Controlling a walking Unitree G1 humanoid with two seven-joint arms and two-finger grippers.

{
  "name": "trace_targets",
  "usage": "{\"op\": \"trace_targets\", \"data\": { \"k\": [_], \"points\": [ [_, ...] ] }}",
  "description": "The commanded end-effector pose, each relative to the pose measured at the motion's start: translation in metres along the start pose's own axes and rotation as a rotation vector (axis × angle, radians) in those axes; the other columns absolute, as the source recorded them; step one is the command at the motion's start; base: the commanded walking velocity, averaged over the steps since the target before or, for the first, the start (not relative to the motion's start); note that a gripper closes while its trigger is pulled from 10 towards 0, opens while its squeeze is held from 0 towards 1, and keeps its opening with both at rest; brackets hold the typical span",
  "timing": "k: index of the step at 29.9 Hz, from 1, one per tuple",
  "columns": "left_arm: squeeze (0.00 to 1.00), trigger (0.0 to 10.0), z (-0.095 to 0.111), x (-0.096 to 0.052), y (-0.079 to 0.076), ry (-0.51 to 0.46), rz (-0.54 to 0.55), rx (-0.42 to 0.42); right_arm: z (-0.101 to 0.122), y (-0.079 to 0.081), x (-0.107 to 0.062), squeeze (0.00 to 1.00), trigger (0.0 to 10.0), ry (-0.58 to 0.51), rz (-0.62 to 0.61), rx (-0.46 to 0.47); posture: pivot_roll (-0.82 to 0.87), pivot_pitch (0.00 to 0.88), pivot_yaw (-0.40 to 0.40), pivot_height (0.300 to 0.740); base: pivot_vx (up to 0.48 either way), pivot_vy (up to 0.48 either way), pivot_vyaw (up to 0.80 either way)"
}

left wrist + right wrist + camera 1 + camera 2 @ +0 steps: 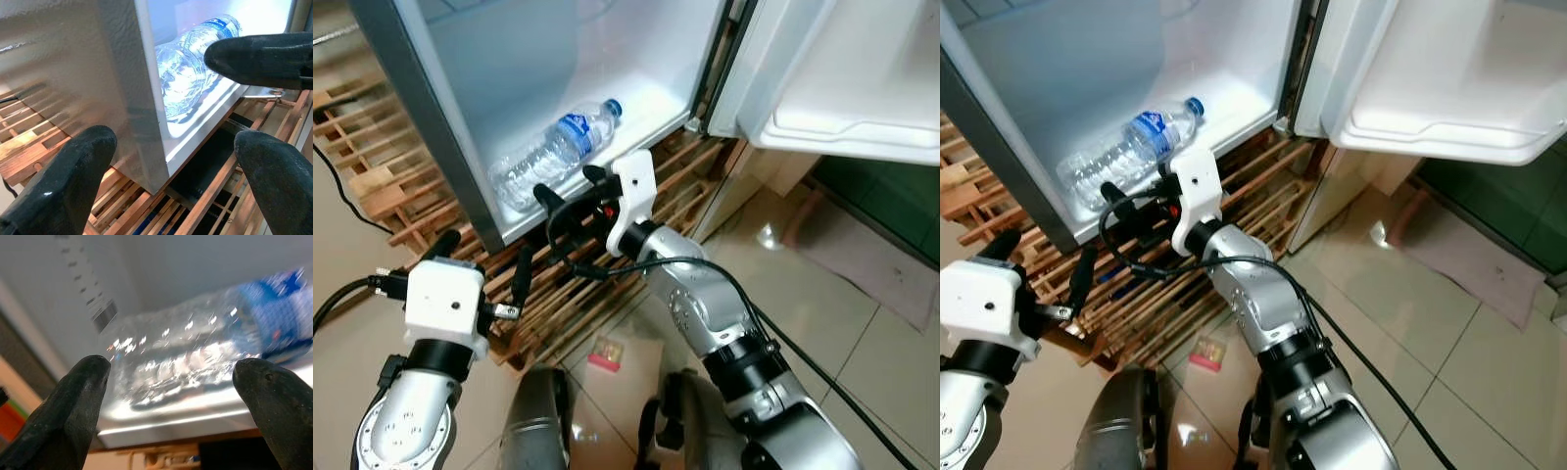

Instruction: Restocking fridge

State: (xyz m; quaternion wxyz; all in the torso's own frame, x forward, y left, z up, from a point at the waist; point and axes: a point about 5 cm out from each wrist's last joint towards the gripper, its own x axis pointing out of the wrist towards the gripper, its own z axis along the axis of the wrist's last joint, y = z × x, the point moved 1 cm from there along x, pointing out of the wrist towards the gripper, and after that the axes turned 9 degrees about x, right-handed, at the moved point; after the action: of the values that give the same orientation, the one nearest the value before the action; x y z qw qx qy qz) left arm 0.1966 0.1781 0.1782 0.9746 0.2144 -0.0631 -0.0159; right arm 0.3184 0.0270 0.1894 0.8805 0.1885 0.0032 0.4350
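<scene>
Bottle (556,152) lies flat on the fridge (651,108) floor, upper centre, so my right end effector (570,192) sits spread, empty, just outside.

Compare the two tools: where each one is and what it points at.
1. The right tool sits at the fridge floor's front edge, just before the water bottle; the left tool hangs lower, over the wooden pallet beside the fridge's corner.
2. The right tool faces the bottle; the left faces the fridge's outer corner.
Shared: both are open and hold nothing.
</scene>
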Motion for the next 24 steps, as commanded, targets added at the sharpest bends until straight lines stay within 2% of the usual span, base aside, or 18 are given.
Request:
{"op": "trace_targets", "data": {
  "k": [1, 4, 6, 8, 12, 15, 19, 20, 24],
  "points": [
    [0.00, 10.0, -0.002, -0.002, -0.003, 0.009, -0.003, -0.012, -0.008, 0.025, 0.012, 0.00, 10.0, -0.003, 0.058, 0.102, 0.21, 0.250, -0.122, 0.660, 0.000, 0.000, 0.00],
    [0.00, 10.0, -0.002, -0.004, -0.003, 0.008, -0.001, -0.013, -0.009, 0.026, 0.019, 0.00, 10.0, 0.020, 0.078, 0.113, 0.22, 0.255, -0.120, 0.660, 0.000, 0.000, 0.00],
    [0.00, 10.0, -0.001, -0.005, -0.003, 0.012, -0.002, -0.013, -0.018, 0.026, 0.027, 0.00, 10.0, 0.083, 0.101, 0.174, 0.22, 0.260, -0.123, 0.660, 0.000, 0.000, 0.00],
    [0.00, 10.0, -0.001, -0.007, -0.003, 0.013, -0.006, -0.011, -0.025, 0.027, 0.035, 0.00, 10.0, 0.121, 0.106, 0.180, 0.23, 0.262, -0.126, 0.660, 0.000, 0.000, 0.00],
    [0.00, 10.0, -0.001, -0.008, -0.003, 0.017, -0.006, -0.007, -0.031, 0.030, 0.049, 0.00, 10.0, 0.176, 0.129, 0.085, 0.25, 0.267, -0.126, 0.660, 0.000, 0.000, 0.00],
    [0.00, 10.0, 0.000, -0.009, -0.003, 0.020, 0.000, -0.006, -0.025, 0.029, 0.058, 0.00, 10.0, 0.170, 0.113, 0.008, 0.26, 0.271, -0.130, 0.660, 0.000, 0.000, 0.00],
    [0.00, 10.0, 0.000, -0.011, -0.002, 0.026, 0.004, -0.003, -0.005, 0.036, 0.068, 0.00, 10.0, 0.118, 0.151, -0.089, 0.26, 0.274, -0.133, 0.660, 0.000, 0.000, 0.00],
    [0.00, 10.0, 0.001, -0.011, -0.003, 0.026, 0.005, -0.005, 0.006, 0.041, 0.073, 0.00, 10.0, 0.083, 0.178, -0.133, 0.26, 0.274, -0.134, 0.660, 0.000, 0.000, 0.00],
    [0.00, 10.0, 0.001, -0.011, -0.004, 0.028, 0.006, -0.009, 0.022, 0.050, 0.078, 0.00, 10.0, 0.034, 0.237, -0.171, 0.26, 0.273, -0.137, 0.660, 0.000, 0.000, 0.00]
  ]
}}
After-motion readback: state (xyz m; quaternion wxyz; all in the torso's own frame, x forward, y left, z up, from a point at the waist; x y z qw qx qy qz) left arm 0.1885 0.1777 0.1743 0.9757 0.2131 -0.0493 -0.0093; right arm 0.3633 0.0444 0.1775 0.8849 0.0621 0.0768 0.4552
